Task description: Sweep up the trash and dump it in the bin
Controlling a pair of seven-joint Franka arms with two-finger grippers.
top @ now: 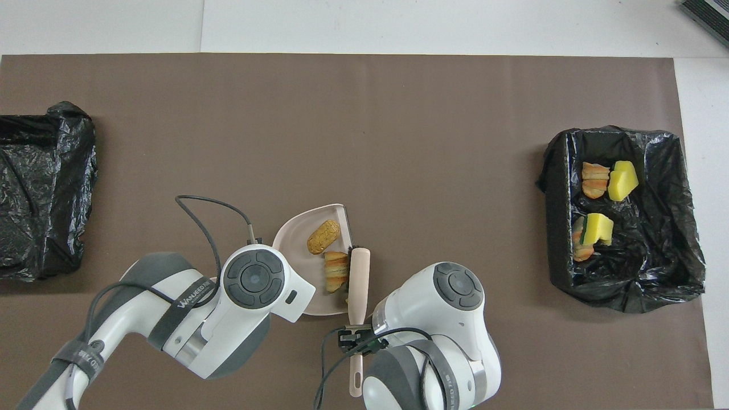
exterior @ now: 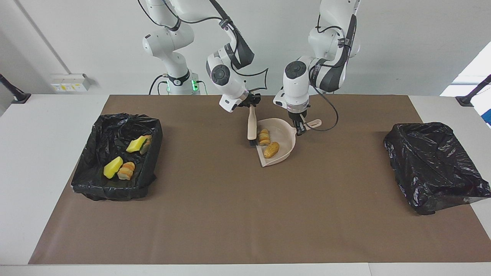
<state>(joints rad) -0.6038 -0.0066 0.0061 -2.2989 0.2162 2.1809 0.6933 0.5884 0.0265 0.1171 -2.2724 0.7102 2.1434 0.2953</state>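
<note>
My left gripper (exterior: 300, 128) is shut on the handle of the beige dustpan (exterior: 285, 138) (top: 296, 239), which rests on the brown mat. Two bread-like lumps of trash (exterior: 271, 149) (top: 323, 237) lie in the pan. My right gripper (exterior: 251, 103) (top: 356, 336) is shut on the beige brush (exterior: 252, 126) (top: 359, 273), whose dark bristles touch the pan's open edge beside the sliced lump (exterior: 264, 137) (top: 336, 270). The black-lined bin (exterior: 149, 126) (top: 561, 228) at the right arm's end holds yellow sponge pieces (exterior: 112, 168) (top: 622, 180) and bread scraps (exterior: 126, 171). No loose trash shows on the mat.
A second black-bagged bin (exterior: 433, 165) (top: 40, 188) sits at the left arm's end of the table. The brown mat (exterior: 245, 214) covers most of the tabletop, with white table around it. A cable loops from the left wrist beside the dustpan handle.
</note>
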